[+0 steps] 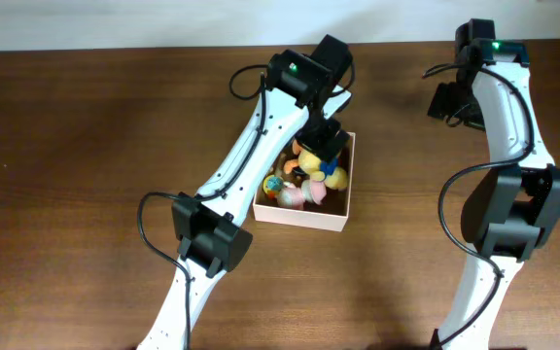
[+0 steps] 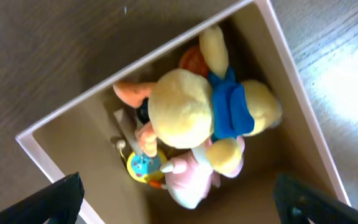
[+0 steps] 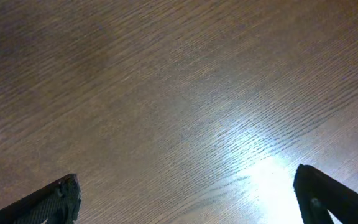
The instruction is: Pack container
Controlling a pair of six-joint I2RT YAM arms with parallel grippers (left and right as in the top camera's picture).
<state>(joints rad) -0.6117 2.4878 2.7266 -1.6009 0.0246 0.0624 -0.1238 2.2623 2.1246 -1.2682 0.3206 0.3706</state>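
Unpacking looks about to start: toys (image 1: pixel 309 177) crowd the container (image 1: pixel 299 218) mid-frame, none visible outside, left gripper (image 2: pixel 179 196) and right gripper (image 3: pixel 185 193) both spread empty.

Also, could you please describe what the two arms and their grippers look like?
Both the left arm and right arm have smooth white links joined by boxy black joint housings. A green light glows near each wrist. Thin black cables loop alongside the links. The fingers are flat and matte black.
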